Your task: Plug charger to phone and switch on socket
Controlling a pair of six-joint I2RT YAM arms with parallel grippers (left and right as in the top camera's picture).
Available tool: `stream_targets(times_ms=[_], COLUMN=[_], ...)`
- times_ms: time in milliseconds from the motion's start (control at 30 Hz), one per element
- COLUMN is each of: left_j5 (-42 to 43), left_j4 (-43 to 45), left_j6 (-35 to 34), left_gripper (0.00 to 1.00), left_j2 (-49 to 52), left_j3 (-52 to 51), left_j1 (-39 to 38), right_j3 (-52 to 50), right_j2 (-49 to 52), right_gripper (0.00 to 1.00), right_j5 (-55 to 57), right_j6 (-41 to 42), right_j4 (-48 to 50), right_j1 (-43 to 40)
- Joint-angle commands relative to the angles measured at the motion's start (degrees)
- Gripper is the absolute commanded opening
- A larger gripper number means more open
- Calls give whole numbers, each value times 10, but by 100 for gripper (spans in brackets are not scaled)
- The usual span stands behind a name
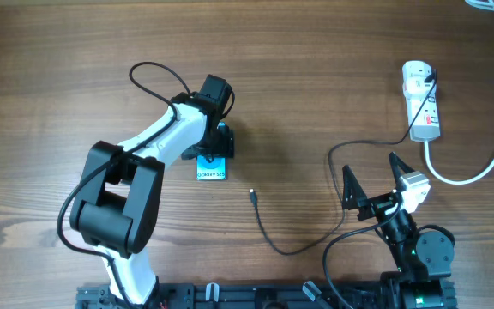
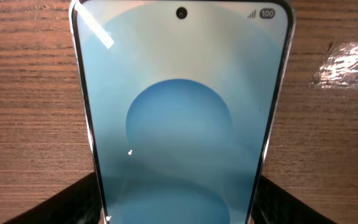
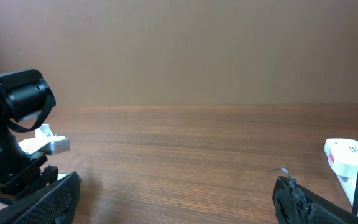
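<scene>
The phone (image 1: pixel 212 168) lies flat on the table with its teal screen up and its white text band toward the front. It fills the left wrist view (image 2: pixel 179 112). My left gripper (image 1: pixel 222 142) sits over its far end, with a finger beside each long edge (image 2: pixel 179 214). The charger, a thin black cable (image 1: pixel 274 244), runs from the socket (image 1: pixel 421 101) and curls across the table. Its plug tip (image 1: pixel 252 194) lies free, right of the phone. My right gripper (image 1: pixel 373 178) is open and empty, near the front right (image 3: pixel 176 199).
A thick white cord (image 1: pixel 487 163) loops from the socket along the right edge. The socket's end shows at the right of the right wrist view (image 3: pixel 347 158), and the left arm (image 3: pixel 11 130) at its left. A shiny patch (image 2: pixel 350 62) lies on the wood beside the phone.
</scene>
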Motion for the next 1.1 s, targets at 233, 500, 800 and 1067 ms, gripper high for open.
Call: stream_targets(times_ms=[233, 500, 800, 1067], left_j5=[37, 75, 309, 351], left_j4=[7, -14, -3, -5], left_j6=[-10, -10, 108, 125], left_gripper=[64, 61, 61, 61], left_j2=[58, -64, -85, -85], left_j3=[-34, -14, -15, -16], left_j1=[6, 27, 98, 100], right_j3=[0, 0, 0, 163], right_j2=[-5, -5, -5, 127], right_gripper=[100, 100, 100, 100], right_j5=[3, 3, -103, -202], right_j6=[9, 9, 56, 171], right_j4=[2, 2, 15, -51], right_j1=[-2, -2, -2, -2])
